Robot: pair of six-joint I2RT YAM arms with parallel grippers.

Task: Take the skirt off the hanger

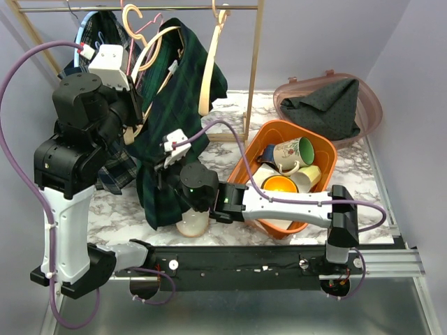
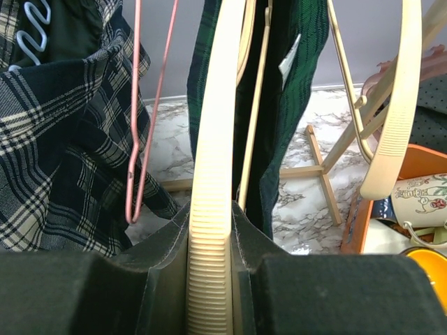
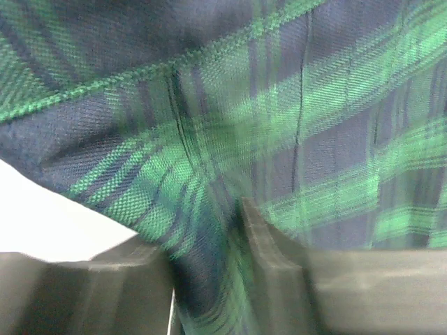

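Note:
A dark green plaid skirt (image 1: 171,132) hangs from a cream ribbed plastic hanger (image 1: 155,49) on the metal rail. My left gripper (image 1: 133,105) is shut on that hanger's arm (image 2: 211,230), seen clamped between the two black pads (image 2: 286,279) in the left wrist view. My right gripper (image 1: 167,183) is shut on a fold of the skirt's lower part (image 3: 209,279), well above the table. The plaid cloth (image 3: 279,125) fills the right wrist view.
A navy and cream plaid garment (image 1: 119,171) hangs left of the skirt, with pink (image 2: 136,139) and other cream hangers (image 1: 209,70) on the rail (image 1: 174,8). An orange bin (image 1: 321,150) of mugs and a brown bin (image 1: 370,105) with dark cloth stand right.

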